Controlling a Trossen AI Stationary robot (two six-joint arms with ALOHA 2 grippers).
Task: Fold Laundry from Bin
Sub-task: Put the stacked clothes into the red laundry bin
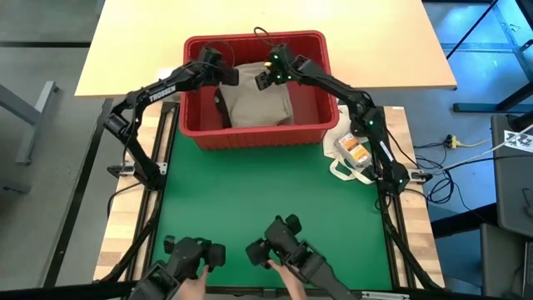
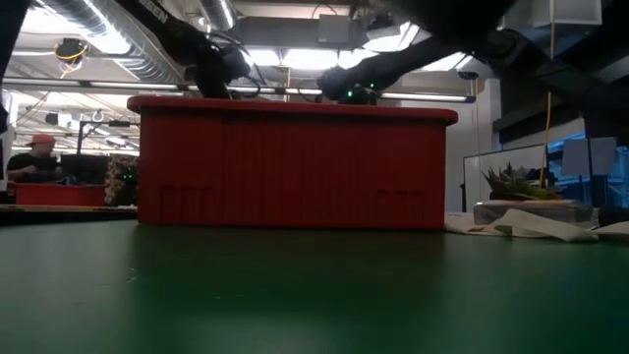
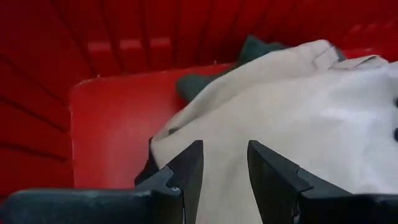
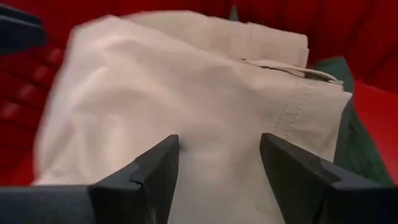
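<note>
The red bin (image 1: 254, 137) (image 2: 295, 162) stands at the far side of the green mat. Inside it a beige-tan garment (image 1: 262, 104) (image 3: 298, 112) (image 4: 186, 81) lies on top of the laundry. A dark green garment (image 3: 255, 46) (image 4: 357, 143) shows at its edge and a dark one (image 1: 223, 108) beside it. My left gripper (image 1: 226, 75) (image 3: 224, 168) is inside the bin at its left side, open, over the beige garment's edge. My right gripper (image 1: 265, 77) (image 4: 217, 168) reaches in from the right, open, just above the beige garment's middle.
A white cloth bag with loop handles (image 1: 350, 154) (image 2: 531, 224) lies right of the bin. The green mat (image 1: 266, 200) stretches toward the near edge, where a person's hands (image 1: 187, 279) hold two control grips. A tan tabletop (image 1: 375, 50) lies beyond the bin.
</note>
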